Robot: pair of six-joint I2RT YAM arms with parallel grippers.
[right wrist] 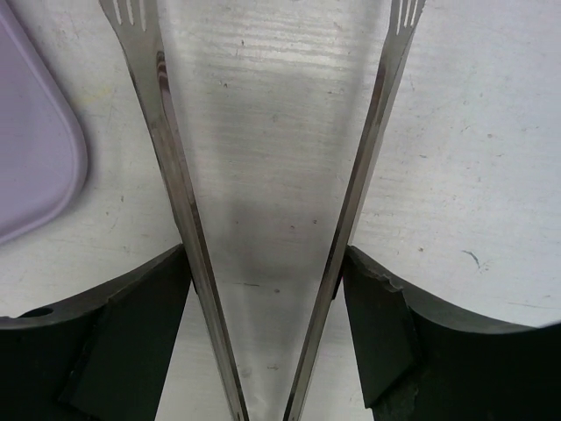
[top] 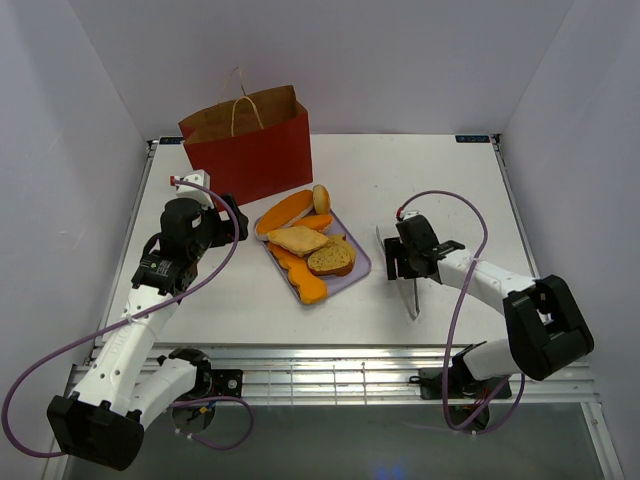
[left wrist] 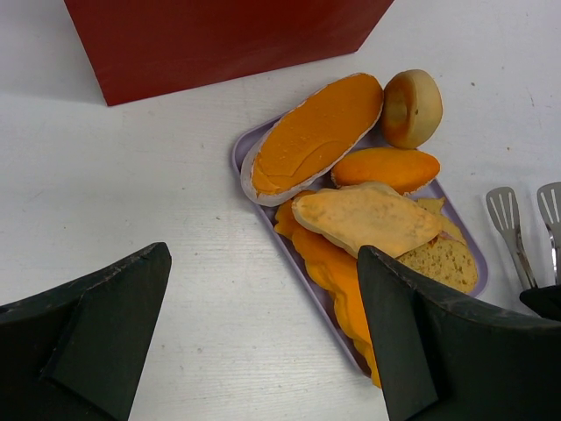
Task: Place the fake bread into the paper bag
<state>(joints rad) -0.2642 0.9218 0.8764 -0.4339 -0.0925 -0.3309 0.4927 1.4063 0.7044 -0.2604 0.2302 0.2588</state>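
The fake bread lies piled on a lavender tray at mid-table: a long orange loaf, a round bun, a tan toast slice and more. The red paper bag stands upright behind the tray, its mouth open, and its red wall fills the top of the left wrist view. My left gripper hovers left of the tray, open and holding nothing. My right gripper is right of the tray. Its fingers press on both arms of the metal tongs.
The tongs lie on the white table, their slotted tips pointing towards the back near the tray's right side. A corner of the tray shows left of the tongs. White walls enclose the table on three sides.
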